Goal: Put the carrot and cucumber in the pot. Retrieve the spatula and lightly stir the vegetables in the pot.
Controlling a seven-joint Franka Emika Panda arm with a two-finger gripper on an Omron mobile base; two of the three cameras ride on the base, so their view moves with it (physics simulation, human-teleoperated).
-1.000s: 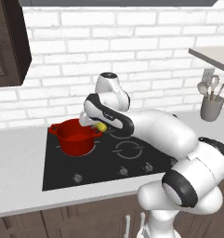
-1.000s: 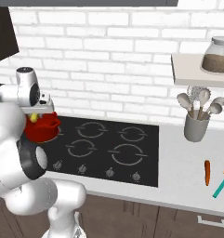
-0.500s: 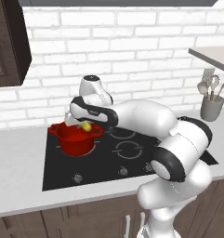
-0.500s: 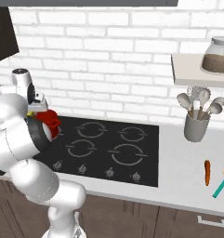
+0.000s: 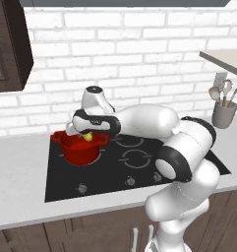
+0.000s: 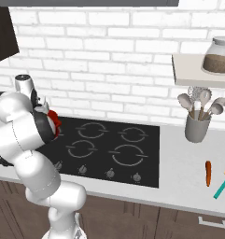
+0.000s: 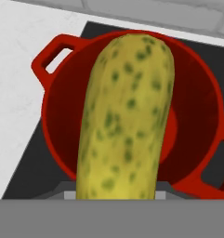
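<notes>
The gripper (image 5: 85, 134) holds the cucumber (image 7: 125, 116) clamped just above the red pot (image 7: 197, 111), a light, stiff, smooth-skinned piece (probably slippery) that seems best pinched across its middle

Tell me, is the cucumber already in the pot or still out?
Still out. The pincer holds the cucumber above the pot; the pot's red bottom shows beside it, with nothing lying inside.

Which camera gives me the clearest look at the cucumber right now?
The hand view: the cucumber fills the centre, held above the open red pot. The left base view shows just a small yellow-green bit under the hand; in the right base view the arm hides it.
</notes>
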